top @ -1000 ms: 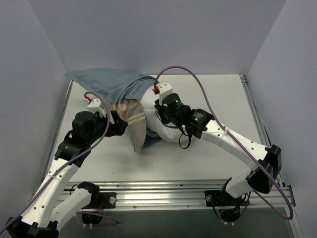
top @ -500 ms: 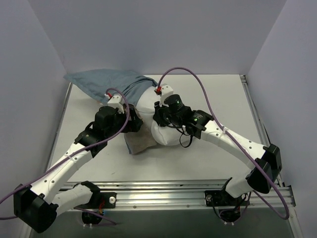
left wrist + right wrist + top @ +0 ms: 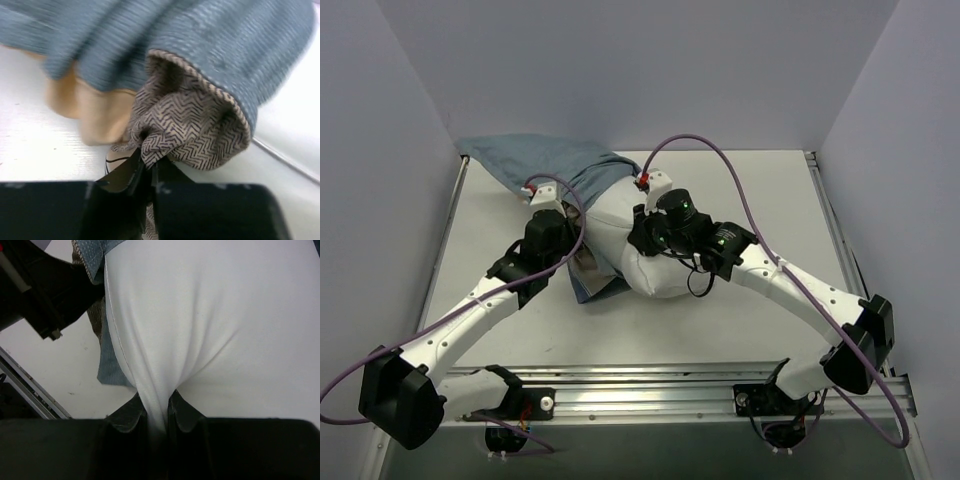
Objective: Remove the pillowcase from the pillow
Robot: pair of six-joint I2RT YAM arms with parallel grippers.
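The white pillow (image 3: 625,240) lies mid-table, its far end still inside the blue pillowcase (image 3: 535,165), which trails to the back left corner. My left gripper (image 3: 578,248) is at the case's open edge, left of the pillow. In the left wrist view it (image 3: 149,167) is shut on the case's tan herringbone hem (image 3: 195,125), with blue cloth (image 3: 210,45) bunched above. My right gripper (image 3: 642,237) sits on the pillow's top. In the right wrist view it (image 3: 157,412) is shut on a pinched fold of the white pillow (image 3: 215,315), with pillowcase (image 3: 112,372) at its left.
Grey walls close in the table on the left, back and right. An aluminium rail (image 3: 650,385) runs along the near edge by the arm bases. Purple cables (image 3: 720,170) loop above both arms. The left arm's black body (image 3: 45,295) shows beside the pillow.
My left arm has swung right and forward to the pillowcase's open edge, and its jaws have gone from open to shut on the hem. The right gripper has kept its pinch on the pillow.
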